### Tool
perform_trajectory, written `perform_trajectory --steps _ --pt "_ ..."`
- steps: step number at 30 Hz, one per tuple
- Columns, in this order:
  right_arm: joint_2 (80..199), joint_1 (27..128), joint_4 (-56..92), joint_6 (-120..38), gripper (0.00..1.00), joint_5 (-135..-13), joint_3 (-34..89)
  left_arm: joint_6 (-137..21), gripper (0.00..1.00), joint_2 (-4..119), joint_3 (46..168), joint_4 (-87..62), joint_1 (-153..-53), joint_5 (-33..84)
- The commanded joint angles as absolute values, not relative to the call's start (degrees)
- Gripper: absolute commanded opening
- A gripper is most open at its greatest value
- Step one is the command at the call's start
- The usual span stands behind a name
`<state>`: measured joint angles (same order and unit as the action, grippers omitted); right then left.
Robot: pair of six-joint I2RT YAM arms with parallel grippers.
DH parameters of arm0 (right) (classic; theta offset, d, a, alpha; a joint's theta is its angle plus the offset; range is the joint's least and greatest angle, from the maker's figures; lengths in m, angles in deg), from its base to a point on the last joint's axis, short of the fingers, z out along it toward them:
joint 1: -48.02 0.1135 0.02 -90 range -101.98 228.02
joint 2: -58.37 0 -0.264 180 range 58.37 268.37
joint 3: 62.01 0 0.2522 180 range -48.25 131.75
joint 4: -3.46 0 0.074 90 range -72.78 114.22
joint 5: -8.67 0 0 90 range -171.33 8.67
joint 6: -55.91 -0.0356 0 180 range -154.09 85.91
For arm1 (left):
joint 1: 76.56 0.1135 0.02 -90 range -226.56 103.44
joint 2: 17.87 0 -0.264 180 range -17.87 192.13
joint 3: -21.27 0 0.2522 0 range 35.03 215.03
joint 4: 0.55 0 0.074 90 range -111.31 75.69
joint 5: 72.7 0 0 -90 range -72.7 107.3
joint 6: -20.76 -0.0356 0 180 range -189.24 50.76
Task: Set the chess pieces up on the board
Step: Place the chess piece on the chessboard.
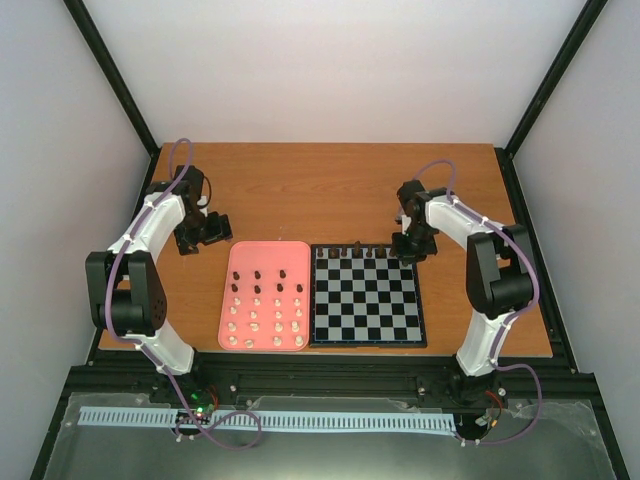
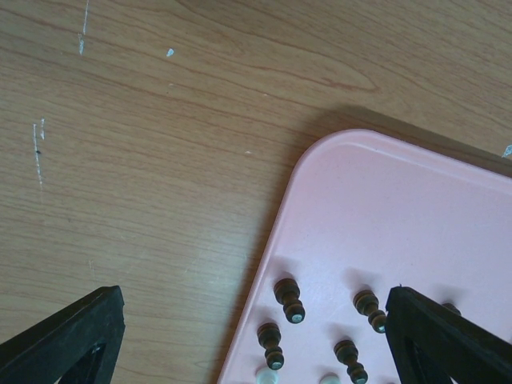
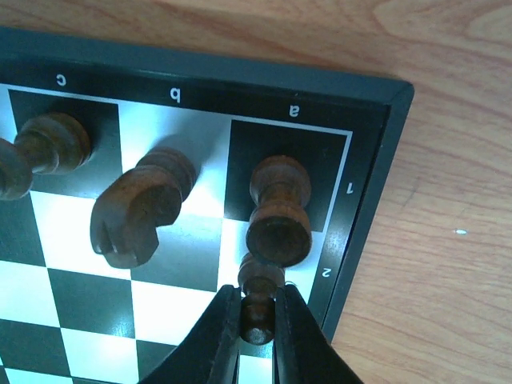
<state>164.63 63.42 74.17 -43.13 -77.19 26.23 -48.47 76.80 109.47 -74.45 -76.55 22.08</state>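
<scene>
Right gripper (image 3: pixel 258 310) is pinching a dark pawn (image 3: pixel 261 278) between narrowly set fingers (image 3: pixel 218 332), at the corner of the board (image 3: pixel 370 136) by the "a" file. The pawn is standing close to upright. Its long axis is running along the fingers, with the wide base pointing down at the pale square marked 2 and the head sitting up in the grip. Cannot tell whether the base is touching the square.

A dark rook (image 3: pixel 278 212) is standing upright on the black corner square just beyond, and its top is overlapping the pawn's base in the right wrist view. A knight (image 3: pixel 140 210) is occupying the next square along, under "b".

From overhead, the board is lying just right of a pink tray (image 1: pixel 270 250). The tray is carrying dark pieces (image 1: pixel 258 274) in its far rows and cream pieces (image 1: pixel 255 325) in the near rows, all standing.

Left gripper (image 2: pixel 256 324) is hovering over the tray's far left corner. Its fingers are spread wide and holding nothing, one over the wooden table (image 2: pixel 160 160) and the other over the tray.
</scene>
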Motion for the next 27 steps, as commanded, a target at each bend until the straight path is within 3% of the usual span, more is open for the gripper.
perform_trajectory --steps 1,6,10,12,22,27 --pt "162.8 63.0 74.5 -43.2 0.03 -76.2 24.3 -49.0 1.00 77.6 111.0 -73.7 -76.5 22.8" --pt "162.8 63.0 73.9 -43.3 0.04 -75.9 24.1 -49.0 1.00 77.2 110.9 -73.8 -76.5 22.8" --pt "162.9 63.0 73.9 -43.4 0.14 -76.6 24.9 -49.0 1.00 77.1 111.0 -73.7 -76.6 22.9" --pt "162.9 63.0 73.9 -43.7 0.25 -77.1 25.3 -49.0 1.00 77.2 111.1 -73.7 -76.6 23.0" --pt "158.7 63.2 75.0 -42.8 0.45 -76.4 27.1 -49.1 1.00 77.1 111.1 -73.9 -76.5 22.8" --pt "155.0 68.4 80.5 -44.0 0.48 -77.2 33.6 -49.0 1.00 77.1 111.6 -74.2 -76.6 22.7"
